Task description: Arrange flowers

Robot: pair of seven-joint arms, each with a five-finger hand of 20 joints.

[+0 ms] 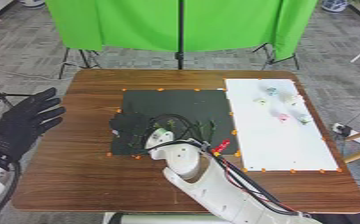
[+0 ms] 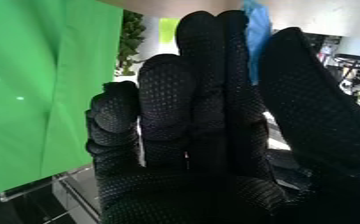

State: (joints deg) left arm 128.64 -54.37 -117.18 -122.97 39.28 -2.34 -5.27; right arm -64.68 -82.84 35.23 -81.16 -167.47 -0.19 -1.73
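1. brown table (image 1: 79, 170): loose flowers (image 1: 283, 118) lie on the white sheet (image 1: 287, 147), apparently yet to be arranged.
2. right hand (image 2: 190, 192) over the dark mat (image 1: 159, 100), fingers curled.
3. left hand (image 1: 24, 122) at the left edge, fingers outstretched.

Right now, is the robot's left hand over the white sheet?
No, the left hand is by the left edge of the table, while the white sheet lies at the right.

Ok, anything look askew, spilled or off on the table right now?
Nothing looks spilled, but the black cables stand out: they loop loosely from the right arm over the dark mat, close to the green stems, and might snag them.
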